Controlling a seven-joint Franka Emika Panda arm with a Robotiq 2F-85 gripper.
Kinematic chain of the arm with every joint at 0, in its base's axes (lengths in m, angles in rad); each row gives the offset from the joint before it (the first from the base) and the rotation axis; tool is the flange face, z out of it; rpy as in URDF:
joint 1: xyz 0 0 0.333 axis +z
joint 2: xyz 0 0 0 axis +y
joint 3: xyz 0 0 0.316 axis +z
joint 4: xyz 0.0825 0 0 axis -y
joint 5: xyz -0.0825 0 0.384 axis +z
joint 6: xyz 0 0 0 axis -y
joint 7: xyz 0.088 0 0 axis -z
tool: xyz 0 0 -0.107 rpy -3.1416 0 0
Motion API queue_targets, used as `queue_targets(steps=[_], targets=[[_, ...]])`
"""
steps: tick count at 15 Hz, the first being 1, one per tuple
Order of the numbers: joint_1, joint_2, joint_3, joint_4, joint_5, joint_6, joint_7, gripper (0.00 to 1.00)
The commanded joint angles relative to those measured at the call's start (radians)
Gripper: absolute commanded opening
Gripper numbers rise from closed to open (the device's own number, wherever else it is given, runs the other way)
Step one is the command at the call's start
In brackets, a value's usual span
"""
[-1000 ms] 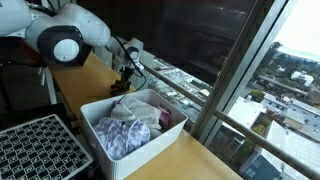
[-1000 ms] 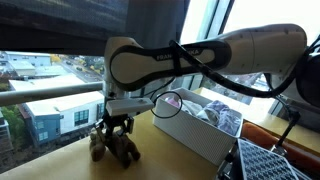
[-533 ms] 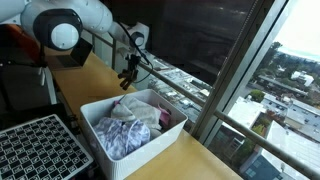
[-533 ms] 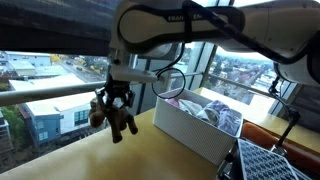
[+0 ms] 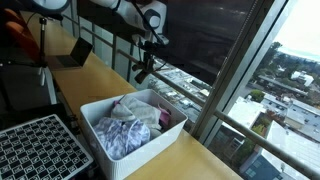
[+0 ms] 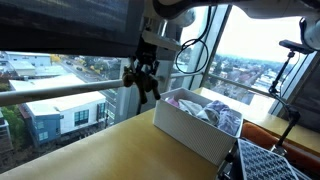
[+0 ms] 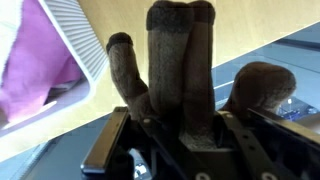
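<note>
- The brown plush toy [image 6: 144, 84] hangs in the air in my gripper [image 6: 146, 72], well above the wooden surface [image 6: 90, 150] and just beside the window
- My gripper is closed on it: in the wrist view the jaws pinch the toy's body [image 7: 180, 70] low down and its stubby limbs stick out past the fingertips
- I judge it light, soft and squashy. It is fuzzy enough not to slip, and nothing about it looks fragile
- The thick middle is the place to hold. A limb alone would bend and let it swing
- In both exterior views a white bin [image 5: 95, 108] stands on the surface near the toy, lower down, filled with crumpled clothes [image 5: 125, 125] in pink, white and purple
- A black grid tray [image 5: 40, 145] lies beyond the bin, well apart from the toy
- The window glass and its frame are close beside my gripper, and the bin's rim lies below
</note>
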Motion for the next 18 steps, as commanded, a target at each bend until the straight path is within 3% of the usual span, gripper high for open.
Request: queue_targets(steps=[1, 9, 18], targets=[[-0.032, -0.184, -0.037, -0.242, -0.010, 0.039, 0.059, 0.03], [-0.047, -0.400, -0.135, -0.636, 0.000, 0.111, 0.181, 0.03], [-0.070, -0.595, -0.227, -1.153, -0.124, 0.436, 0.412, 0.03]])
